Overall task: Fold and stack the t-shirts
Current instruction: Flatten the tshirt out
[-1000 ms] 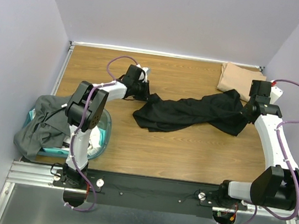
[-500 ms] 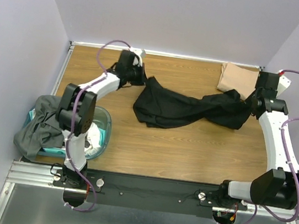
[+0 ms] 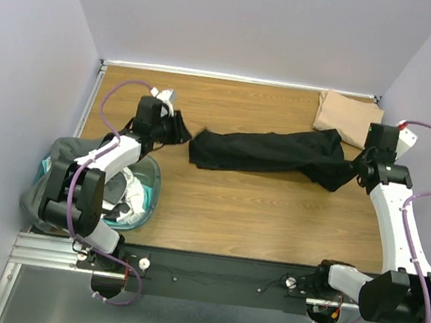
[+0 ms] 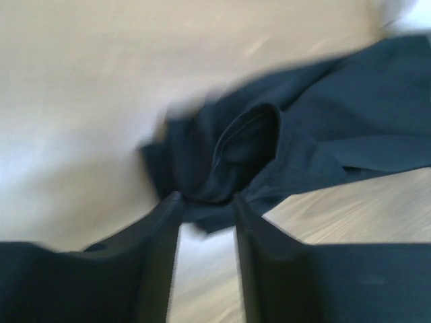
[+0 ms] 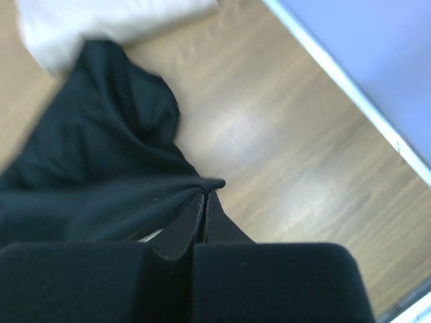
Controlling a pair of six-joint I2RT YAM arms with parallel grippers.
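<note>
The black t-shirt (image 3: 269,154) lies stretched in a long band across the middle of the table. My right gripper (image 3: 356,168) is shut on its right end; the right wrist view shows the cloth (image 5: 101,168) pinched at the closed fingertips (image 5: 205,192). My left gripper (image 3: 181,131) is at the shirt's left end. In the blurred left wrist view its jaws (image 4: 204,196) stand apart with bare table between them, and the bunched cloth (image 4: 249,148) sits just at and past the tips. A folded tan-beige t-shirt (image 3: 344,115) lies at the far right corner, also seen in the right wrist view (image 5: 101,27).
A teal see-through tub (image 3: 149,192) stands at the near left, with a dark grey shirt (image 3: 60,180) draped over its left side and white cloth (image 3: 136,199) inside. Purple walls close the table on three sides.
My left arm has swung left and nearer, drawing the shirt's left end with it. The shirt has gone from a wide, sagging band to a narrower, straighter one. The right gripper has barely moved.
</note>
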